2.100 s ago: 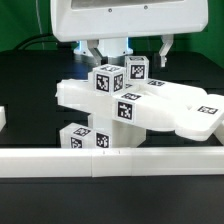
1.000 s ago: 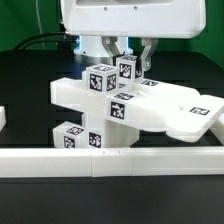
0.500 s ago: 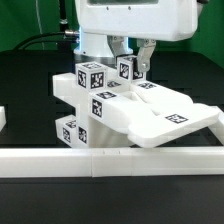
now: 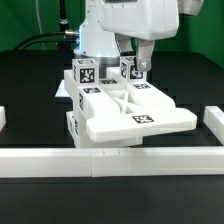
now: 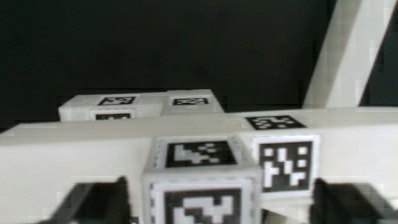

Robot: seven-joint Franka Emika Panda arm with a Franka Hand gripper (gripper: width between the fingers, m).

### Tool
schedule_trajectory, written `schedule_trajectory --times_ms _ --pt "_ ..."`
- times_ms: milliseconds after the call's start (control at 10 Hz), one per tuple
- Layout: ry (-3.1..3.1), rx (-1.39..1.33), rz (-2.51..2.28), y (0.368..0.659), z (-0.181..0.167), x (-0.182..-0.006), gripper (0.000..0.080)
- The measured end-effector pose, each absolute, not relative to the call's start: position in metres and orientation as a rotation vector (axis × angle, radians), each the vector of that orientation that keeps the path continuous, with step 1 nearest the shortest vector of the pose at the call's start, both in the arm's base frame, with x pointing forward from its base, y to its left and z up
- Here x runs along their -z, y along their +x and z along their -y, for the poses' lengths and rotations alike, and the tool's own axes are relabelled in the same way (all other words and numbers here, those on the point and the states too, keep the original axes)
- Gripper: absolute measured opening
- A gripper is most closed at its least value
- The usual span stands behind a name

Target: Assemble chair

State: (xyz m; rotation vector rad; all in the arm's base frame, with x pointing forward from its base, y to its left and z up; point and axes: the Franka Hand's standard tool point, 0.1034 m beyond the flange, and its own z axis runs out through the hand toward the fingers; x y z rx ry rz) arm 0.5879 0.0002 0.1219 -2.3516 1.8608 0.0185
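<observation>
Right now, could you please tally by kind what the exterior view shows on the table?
Chair assembly, white, tagged: 1
Long border rails: 1
Short white rail ends, one at each side edge: 2
Gripper: 1
Total: 5

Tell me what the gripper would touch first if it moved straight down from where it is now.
Probably the tagged post of the chair: the gripper hangs right above it, jaws around its top. Depth is unclear, so contact may already exist.
</observation>
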Motion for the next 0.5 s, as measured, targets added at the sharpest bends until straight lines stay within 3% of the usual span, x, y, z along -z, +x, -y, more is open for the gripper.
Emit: schedule_trajectory --times_ms 100,300,500 --pt "-2.342 -0.023 -1.849 0.589 -0.003 -0.133 0.0603" --pt "-2.331 -0.055 -1.833 0.589 -0.009 -0.151 0.0636" --pt "-2.335 -0.052 -1.837 0.589 -0.008 -0.146 0.0647"
